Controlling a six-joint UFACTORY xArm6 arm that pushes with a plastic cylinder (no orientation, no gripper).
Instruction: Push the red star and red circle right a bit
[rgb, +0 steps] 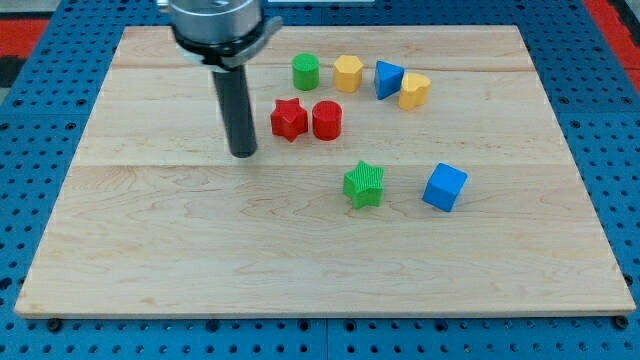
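The red star (288, 119) and the red circle (327, 120) sit side by side, touching or nearly so, a little above the board's middle. My tip (243, 153) rests on the board to the left of the red star and slightly below it, a short gap away. The dark rod rises from the tip to the mount at the view's top.
A green circle (306, 72), a yellow hexagon (348, 73), a blue triangle (388, 79) and a yellow heart-like block (414, 90) form a row above the red pair. A green star (364, 184) and a blue cube (444, 187) lie below right. The wooden board (150, 250) lies on a blue pegboard.
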